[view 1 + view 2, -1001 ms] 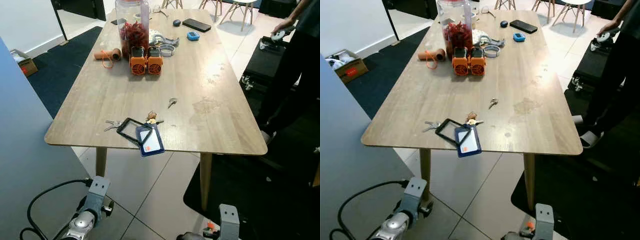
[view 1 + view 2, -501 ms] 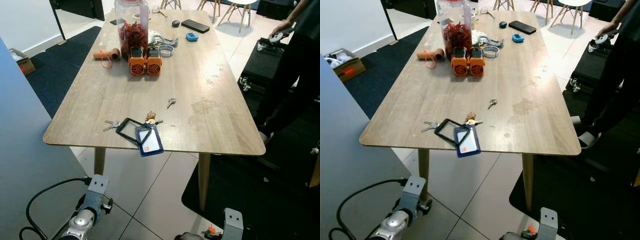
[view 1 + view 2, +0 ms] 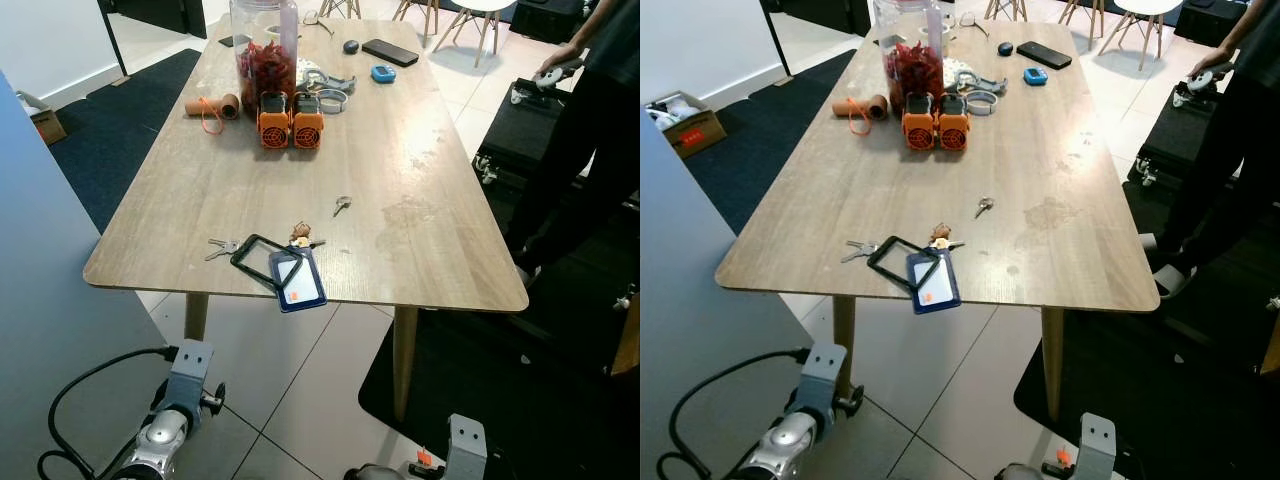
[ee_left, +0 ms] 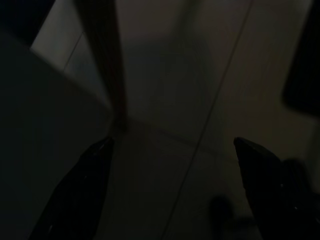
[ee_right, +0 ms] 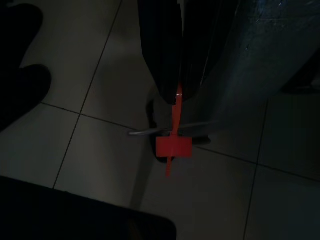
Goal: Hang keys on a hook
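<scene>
A bunch of silver keys (image 3: 222, 246) lies near the front edge of the wooden table (image 3: 420, 150). It joins a black rectangular frame (image 3: 256, 256) and a blue badge holder (image 3: 298, 281) that overhangs the edge. More keys with a brown charm (image 3: 303, 237) lie just behind, and a single key (image 3: 342, 205) sits farther in. Both arms hang low in front of the table, the left arm (image 3: 172, 425) and the right arm (image 3: 462, 450). My left gripper (image 4: 172, 150) is open over dim floor tiles. My right gripper (image 5: 177, 92) is shut above the floor, and a red tag (image 5: 173, 146) shows below it.
At the table's far end stand a tall jar of red bits (image 3: 264, 50), two orange devices (image 3: 291, 123), a twine spool (image 3: 212, 105) and a phone (image 3: 391, 52). A person in black (image 3: 600, 130) stands at the right. A grey panel (image 3: 40, 300) rises at my left.
The whole picture has shifted slightly, so the camera moved. The things on the table lie as before. Both arms still hang low.
</scene>
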{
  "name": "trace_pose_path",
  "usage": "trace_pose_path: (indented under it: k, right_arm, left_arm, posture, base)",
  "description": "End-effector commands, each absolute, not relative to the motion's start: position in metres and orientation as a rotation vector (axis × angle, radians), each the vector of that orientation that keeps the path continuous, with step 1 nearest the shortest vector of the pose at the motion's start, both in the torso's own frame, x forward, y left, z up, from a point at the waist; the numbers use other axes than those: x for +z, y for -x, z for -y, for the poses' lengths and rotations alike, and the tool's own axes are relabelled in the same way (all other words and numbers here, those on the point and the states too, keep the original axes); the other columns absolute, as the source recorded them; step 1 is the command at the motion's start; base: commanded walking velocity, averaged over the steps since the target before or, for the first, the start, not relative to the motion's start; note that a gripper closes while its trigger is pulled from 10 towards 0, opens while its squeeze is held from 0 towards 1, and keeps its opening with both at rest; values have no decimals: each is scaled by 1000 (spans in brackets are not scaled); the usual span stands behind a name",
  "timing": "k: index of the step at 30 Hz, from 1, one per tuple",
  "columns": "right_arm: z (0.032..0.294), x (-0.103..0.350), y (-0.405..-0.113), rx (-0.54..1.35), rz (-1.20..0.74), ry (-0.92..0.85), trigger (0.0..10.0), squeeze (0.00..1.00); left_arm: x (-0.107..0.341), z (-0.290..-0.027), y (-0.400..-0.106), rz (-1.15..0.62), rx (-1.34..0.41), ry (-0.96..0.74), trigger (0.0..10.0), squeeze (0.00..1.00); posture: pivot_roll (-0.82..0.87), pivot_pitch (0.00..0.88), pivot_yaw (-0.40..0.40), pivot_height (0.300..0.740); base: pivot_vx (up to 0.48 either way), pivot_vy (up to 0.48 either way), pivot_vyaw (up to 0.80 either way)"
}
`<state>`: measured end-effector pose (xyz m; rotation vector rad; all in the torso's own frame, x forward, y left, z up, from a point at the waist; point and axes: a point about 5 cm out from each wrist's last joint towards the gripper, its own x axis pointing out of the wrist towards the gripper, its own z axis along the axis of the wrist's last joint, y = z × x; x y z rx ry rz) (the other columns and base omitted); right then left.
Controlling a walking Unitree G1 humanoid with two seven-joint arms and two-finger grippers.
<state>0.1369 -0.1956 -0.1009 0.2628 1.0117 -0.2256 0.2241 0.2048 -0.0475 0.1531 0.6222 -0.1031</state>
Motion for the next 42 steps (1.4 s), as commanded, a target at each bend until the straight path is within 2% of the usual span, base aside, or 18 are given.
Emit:
trace_pose_path:
  k: [1, 5, 6, 11, 13, 16, 17, 20, 29, 42]
  right_arm:
    - [199, -100, -138, -237, -1003, -270, 10000, 0]
    - [203, -99, -139, -234, -997, -256, 10000, 0]
    - [205, -98, -139, -234, -996, -252, 10000, 0]
    - [207, -98, -139, -235, -995, -247, 10000, 0]
    - [207, -98, -139, -235, -996, -246, 10000, 0]
    - [206, -99, -137, -224, -1003, -236, 10000, 0]
    - [206, -99, -137, -224, -1003, -236, 10000, 0]
    - [205, -100, -136, -220, -1007, -233, 10000, 0]
    - [205, -100, -133, -221, -1013, -230, 10000, 0]
    - [208, -100, -134, -223, -1012, -230, 10000, 0]
  left_arm:
    - [-40, -198, -229, -536, -162, -68, 10000, 0]
    - [-10, -185, -252, -327, -309, 63, 10000, 0]
    - [5, -182, -260, -236, -362, 74, 10000, 0]
    - [31, -184, -272, -85, -416, 81, 10000, 0]
    - [36, -186, -273, -60, -458, 57, 10000, 0]
    - [34, -185, -262, -87, -686, -112, 10000, 0]
    - [34, -185, -262, -87, -686, -112, 10000, 0]
    - [26, -184, -246, -146, -885, -247, 10000, 0]
    - [34, -198, -235, -148, -1016, -294, 10000, 0]
    - [99, -214, -252, 131, -987, -309, 10000, 0]
  posture:
    - [102, 87, -47, 740]
    - [98, 94, -53, 740]
    - [98, 92, -54, 740]
    - [96, 89, -53, 740]
    - [94, 85, -52, 740]
    - [92, 79, -51, 740]
    - [92, 79, -51, 740]
    - [88, 75, -45, 740]
    - [89, 75, -44, 740]
    - [93, 94, -54, 740]
  base:
    - [0, 0, 0]
    - [0, 0, 0]
    - [0, 0, 0]
    - [0, 0, 0]
    - [0, 0, 0]
    - [0, 0, 0]
    - [0, 0, 0]
    - [0, 0, 0]
    - [0, 0, 0]
    - [0, 0, 0]
